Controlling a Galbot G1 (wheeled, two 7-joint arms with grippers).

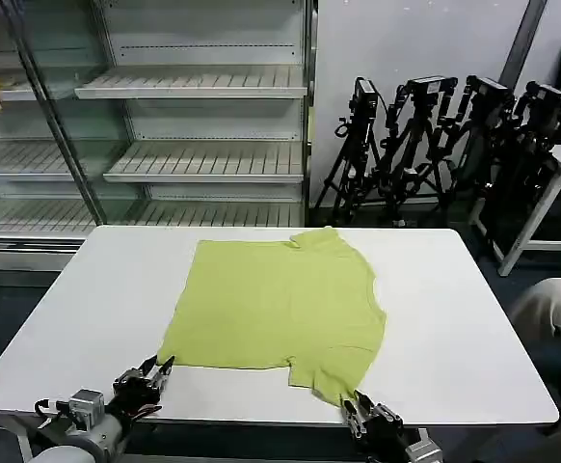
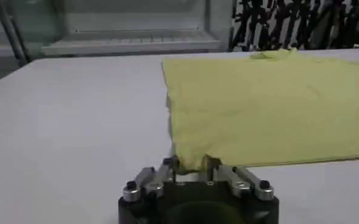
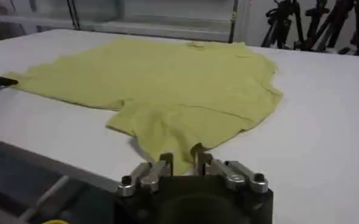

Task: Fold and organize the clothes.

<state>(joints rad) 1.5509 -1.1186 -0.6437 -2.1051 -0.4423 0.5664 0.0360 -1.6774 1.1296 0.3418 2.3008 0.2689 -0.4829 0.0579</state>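
Fingers (image 2: 174, 165) of left gripper (image 1: 158, 369) pinched on T-shirt (image 1: 280, 304) hem corner at 7 o'clock; right gripper (image 1: 361, 409) clamped on sleeve at 5. T-shirt spread flat on table (image 1: 454, 318); no fold made, all folding left.

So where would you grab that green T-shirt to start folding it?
At its near edge, from the table's front. The T-shirt lies flat, so only thin edges offer a pinch. The left gripper is on the near hem corner, the right gripper on the near sleeve tip.
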